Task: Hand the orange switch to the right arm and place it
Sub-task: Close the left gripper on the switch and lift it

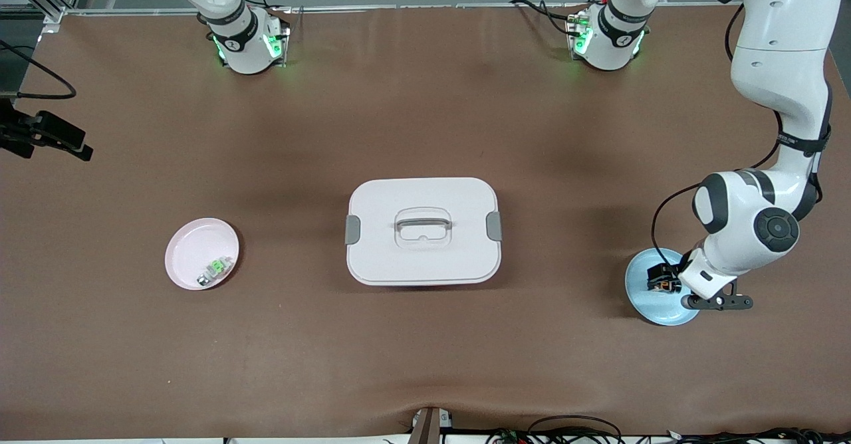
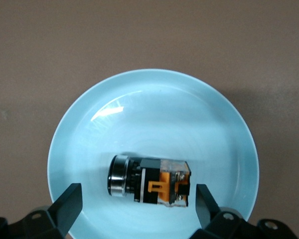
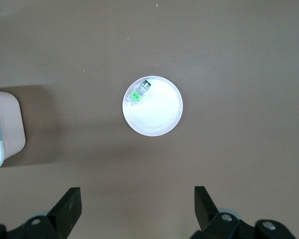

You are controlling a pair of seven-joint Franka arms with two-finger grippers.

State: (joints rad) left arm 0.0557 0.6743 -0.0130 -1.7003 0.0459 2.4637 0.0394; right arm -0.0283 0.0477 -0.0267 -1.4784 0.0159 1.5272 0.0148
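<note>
**Left tool low over the blue plate, ready to grab the orange switch**

The left tool (image 2: 134,204) was wide open and held nothing. It hung just above the orange switch (image 2: 150,180), with one finger on each side of it but not touching. The switch lay on its side in the blue plate (image 2: 154,94), at the left arm's end of the surface. The right tool (image 3: 134,204) was wide open too and waited high over the pink plate (image 1: 189,248), where a small green-and-white part (image 1: 215,269) lay. A white box (image 1: 423,230) with a lid sat in the middle of the surface. The job had hardly begun, I think: the grab, the hand-over and the putting down were all left.
</note>
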